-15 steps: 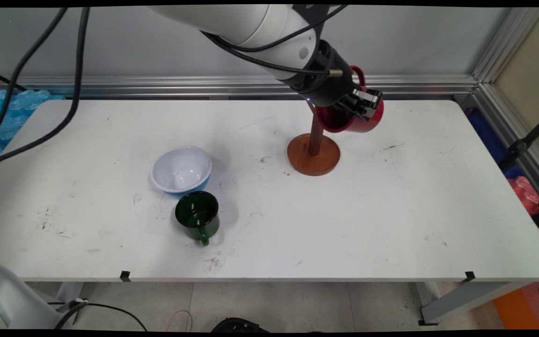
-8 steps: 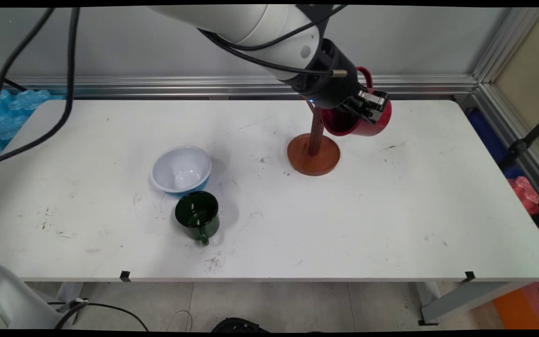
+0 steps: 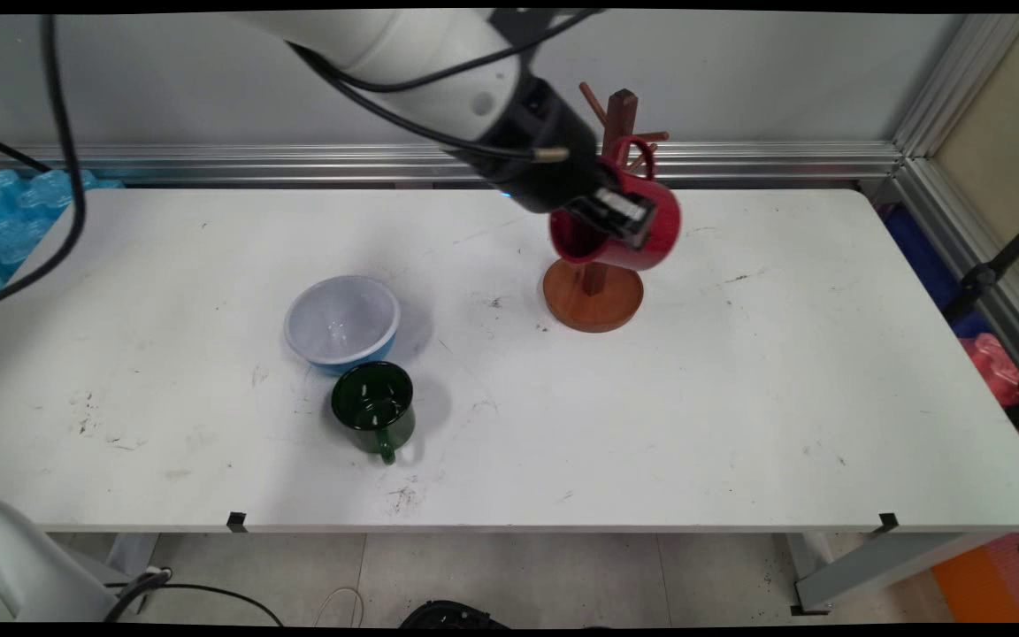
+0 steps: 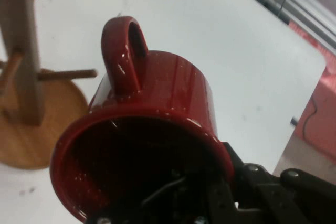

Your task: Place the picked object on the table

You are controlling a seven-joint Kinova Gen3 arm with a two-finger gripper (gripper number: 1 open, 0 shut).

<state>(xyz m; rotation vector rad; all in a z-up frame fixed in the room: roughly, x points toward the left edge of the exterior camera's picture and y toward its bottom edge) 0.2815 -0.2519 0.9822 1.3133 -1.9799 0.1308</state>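
Observation:
My gripper (image 3: 617, 215) is shut on the rim of a red mug (image 3: 647, 232), which it holds tilted in the air in front of the wooden mug tree (image 3: 598, 296). The mug's handle (image 3: 635, 152) points up and back toward the tree's pegs (image 3: 647, 137). In the hand view the red mug (image 4: 157, 108) fills the middle, its handle (image 4: 123, 51) uppermost. One finger reaches inside the mouth and the other lies outside the wall. The tree's post (image 4: 18, 51) and pegs stand at the left, apart from the handle.
A pale bowl with a blue outside (image 3: 343, 320) and a dark green mug (image 3: 374, 407) stand left of centre on the white table (image 3: 739, 398). The tree's round base (image 4: 31, 135) sits below the held mug. Black cables hang at the upper left.
The arm has swung left with the red mug, carrying it from the tree's right side to in front of the post. The tree's top and pegs now show.

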